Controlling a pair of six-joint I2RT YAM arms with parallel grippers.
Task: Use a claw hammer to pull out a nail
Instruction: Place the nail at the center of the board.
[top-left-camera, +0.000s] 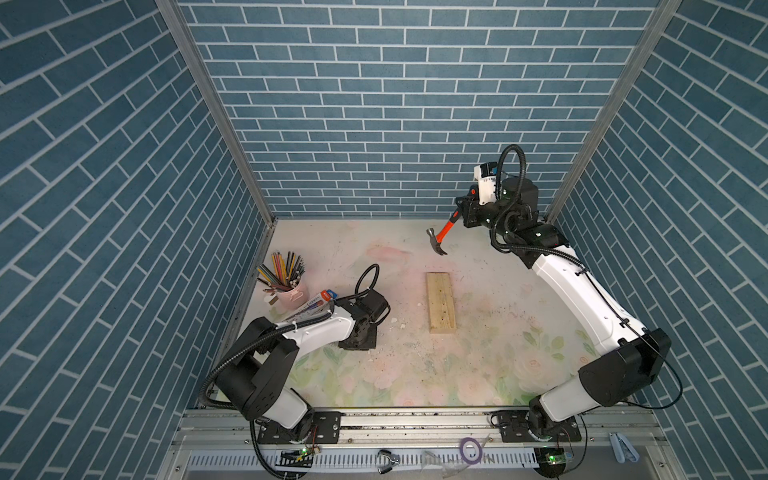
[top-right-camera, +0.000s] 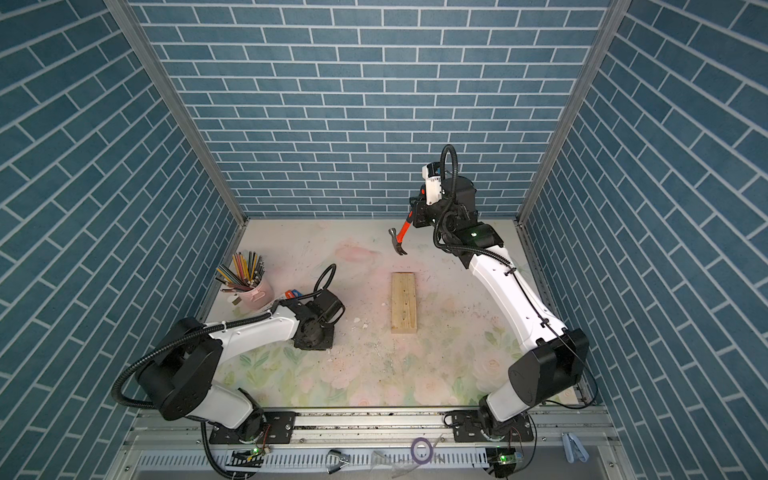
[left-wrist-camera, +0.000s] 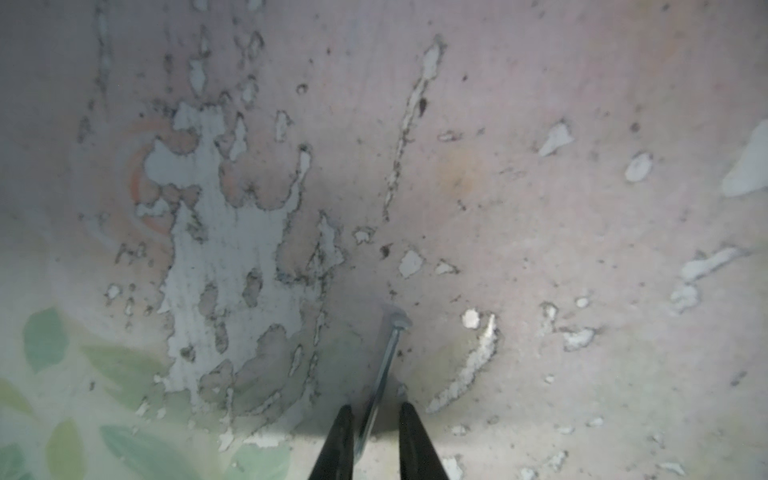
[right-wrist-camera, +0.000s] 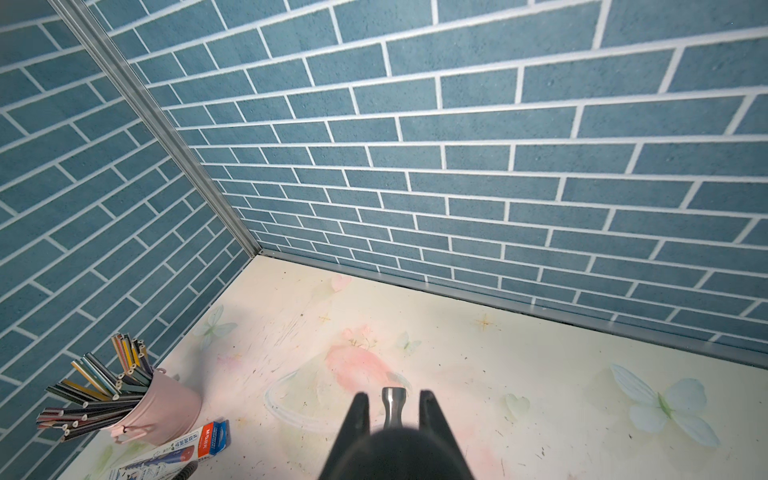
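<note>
Claw hammer (top-left-camera: 444, 232) aloft — handle clamped in right claw (right-wrist-camera: 393, 409); left claw (left-wrist-camera: 376, 411) parted around nail (left-wrist-camera: 388, 357).

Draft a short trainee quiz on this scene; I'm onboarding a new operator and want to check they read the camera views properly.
1. True or false: the claw hammer rests on the wooden block.
2. What lies between the jaws of the left end effector? A) a screw B) the nail C) a drill bit
3. Which end effector grips the hammer's handle?
Key: 1 false, it is held up in the air; 2 B; 3 the right end effector.
</note>
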